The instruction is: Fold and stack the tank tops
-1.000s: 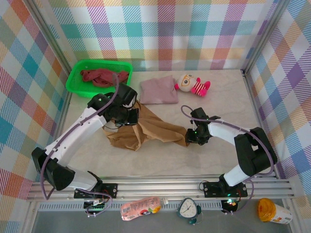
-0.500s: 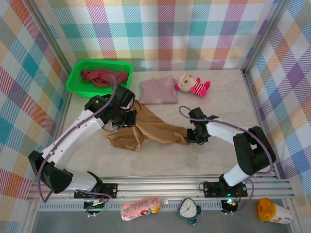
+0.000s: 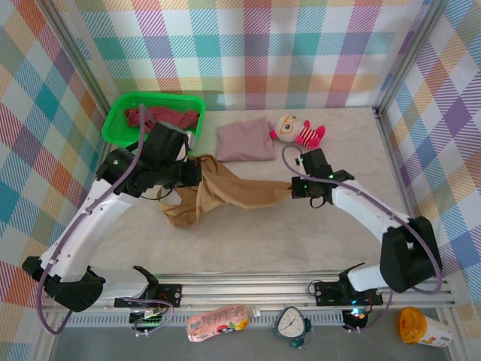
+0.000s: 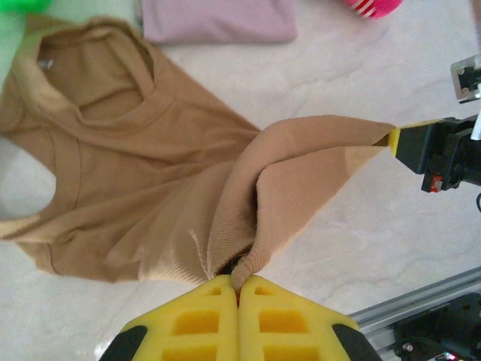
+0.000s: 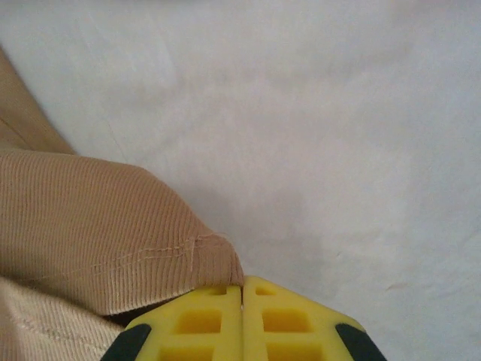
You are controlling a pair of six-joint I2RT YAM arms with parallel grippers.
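Tan tank top [image 3: 233, 197] hanging slack, long axis left-right.

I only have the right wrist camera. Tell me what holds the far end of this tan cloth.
Observer: The left gripper is shut on the other edge of the tan tank top, which spans between it and the right gripper.
Operator: Report where the other tops are.
Observer: The mauve tank top lies folded beside the plush toy.
Operator: Now the third.
Observer: The maroon tank top lies crumpled in the green basket.
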